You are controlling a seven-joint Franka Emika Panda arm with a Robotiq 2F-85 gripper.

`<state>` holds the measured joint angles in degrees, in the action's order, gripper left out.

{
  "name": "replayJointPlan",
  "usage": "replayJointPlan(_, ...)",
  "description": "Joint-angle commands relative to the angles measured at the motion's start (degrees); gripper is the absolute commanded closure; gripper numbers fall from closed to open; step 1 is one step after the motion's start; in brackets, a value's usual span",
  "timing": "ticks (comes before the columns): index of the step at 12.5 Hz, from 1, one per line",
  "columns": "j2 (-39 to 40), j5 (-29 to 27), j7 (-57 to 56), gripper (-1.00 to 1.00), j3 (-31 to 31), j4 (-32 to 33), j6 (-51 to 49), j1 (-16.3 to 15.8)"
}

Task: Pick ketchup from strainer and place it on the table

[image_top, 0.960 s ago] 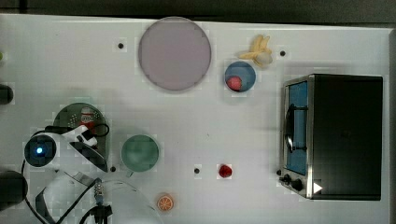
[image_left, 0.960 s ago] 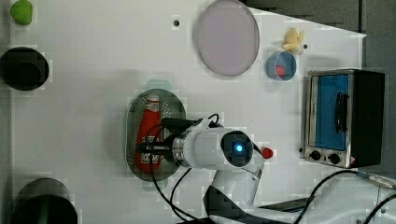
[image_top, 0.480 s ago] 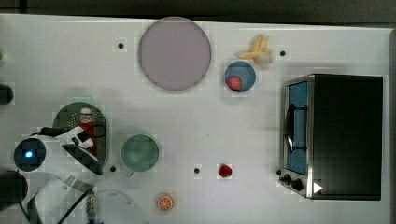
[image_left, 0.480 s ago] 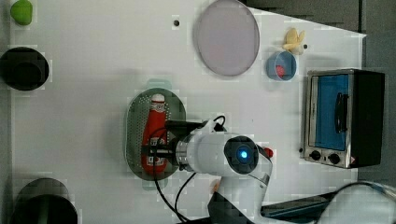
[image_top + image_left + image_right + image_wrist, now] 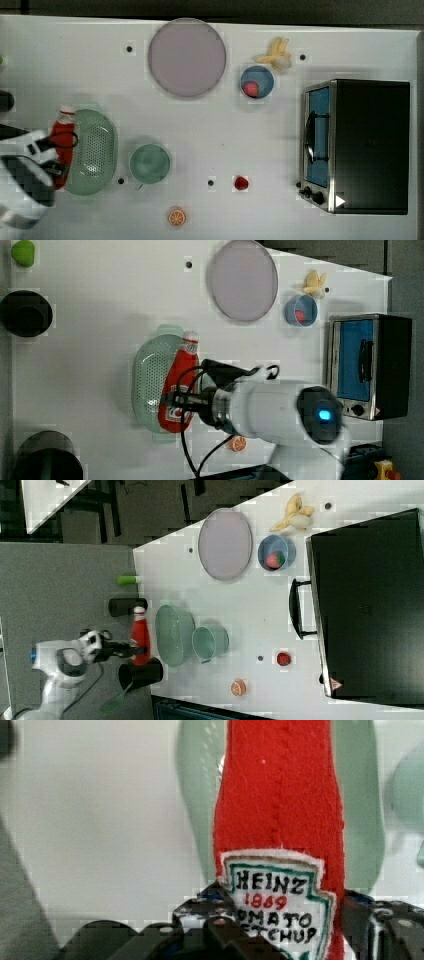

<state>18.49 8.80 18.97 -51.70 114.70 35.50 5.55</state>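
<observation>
Our gripper (image 5: pixel 172 402) is clamped across the labelled lower body of the ketchup (image 5: pixel 178 385), a finger on either side of the label in the wrist view, a hold that likely keeps the soft bottle from swinging. The bottle appears lifted clear of the strainer (image 5: pixel 150 380), overlapping its rim in the left view and, in the right view, hanging beside the basket toward the right view's left. We judge that open table (image 5: pixel 210 130) remains the destination.
</observation>
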Motion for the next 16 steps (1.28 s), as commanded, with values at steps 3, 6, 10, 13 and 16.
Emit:
replayJointPlan(3,-0.8,-2.7,-7.7,-0.19,2.5,-12.4,-13.4,6.3)
replayJointPlan(6,-0.8,-2.7,-8.1,-0.19,6.3,-17.6,-17.0,9.4)
replayJointPlan(10,-0.9,-2.4,-18.4,-0.19,12.6,-18.9,-17.6,13.5)
replayJointPlan(13,-0.9,-2.2,-29.3,-0.19,18.8,-18.6,-17.7,15.8)
replayJointPlan(16,-0.9,-1.3,-35.5,-0.19,24.5,-17.4,-17.7,16.5)
